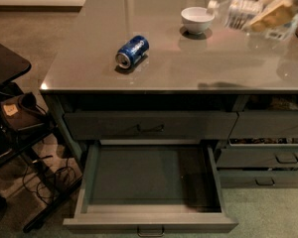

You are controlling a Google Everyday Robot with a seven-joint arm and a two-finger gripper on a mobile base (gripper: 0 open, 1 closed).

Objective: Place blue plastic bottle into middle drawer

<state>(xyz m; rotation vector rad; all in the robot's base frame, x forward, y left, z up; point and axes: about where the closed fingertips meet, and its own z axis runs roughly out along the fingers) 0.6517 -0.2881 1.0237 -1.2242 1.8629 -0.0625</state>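
Observation:
The blue plastic bottle (233, 11), clear and ribbed with a white cap pointing left, hangs in the air above the counter at the upper right, tilted. My gripper (268, 16) is shut on its right end, with tan pads (270, 18) around the label. The middle drawer (151, 217) stands pulled open below the counter, wide and shallow, its bare dark bottom showing and a small bar handle on its front. The gripper and bottle are well above and to the right of the drawer.
A blue soda can (132, 50) lies on its side on the grey counter (188, 68). A white bowl (197, 20) stands near the bottle. The closed top drawer (149, 125) sits above the open one; narrower drawers (280, 157) are at right. A black stand (15, 118) with cables is at left.

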